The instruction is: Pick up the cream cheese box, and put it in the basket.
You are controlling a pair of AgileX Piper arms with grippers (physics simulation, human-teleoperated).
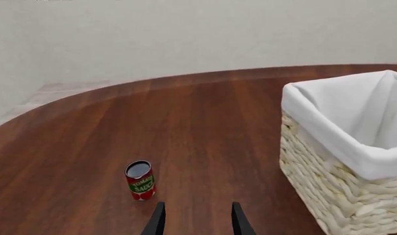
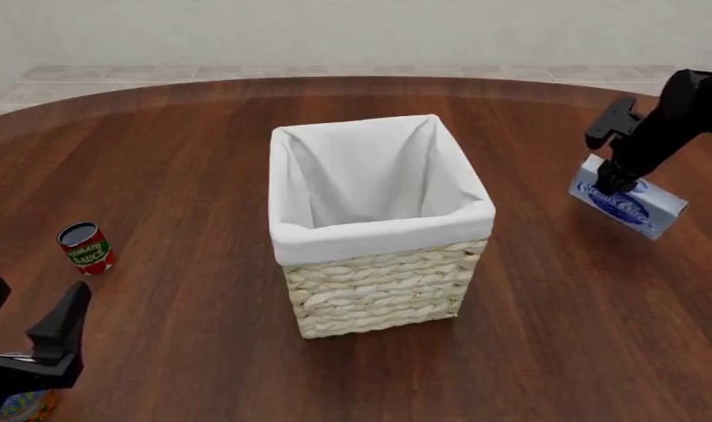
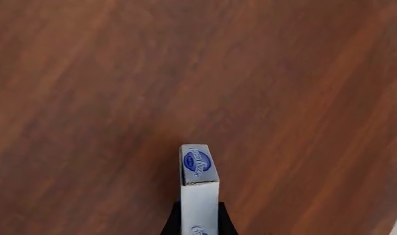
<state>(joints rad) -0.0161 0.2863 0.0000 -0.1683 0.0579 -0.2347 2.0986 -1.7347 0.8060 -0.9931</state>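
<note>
Front view: high, behind the arms, looking forward and down on the basket [image 2: 380,220]. Left wrist: low over bench [image 1: 205,127], sharing basket [image 1: 345,152]. Right wrist: close, facing down.

In the right wrist view the cream cheese box [image 3: 199,188] runs off the picture's edge, so only one end and part of a side show, and the right tool [image 3: 198,218] appears only as dark slivers on either side of it; the script on the box is too blurred to read. In the front view the basket [image 2: 374,290] hides the surface [image 2: 192,158] just behind it and its own floor stays out of sight beneath the liner, while the right tool [image 2: 614,183] covers part of the box's [image 2: 632,204] top face. The left tool [image 2: 22,330], near the basket's left, is cut by the picture's edge, as is a colourful object [image 2: 28,406] beneath it that cannot be identified, and in the left wrist view the basket [image 1: 329,181] is cropped at one side.
</note>
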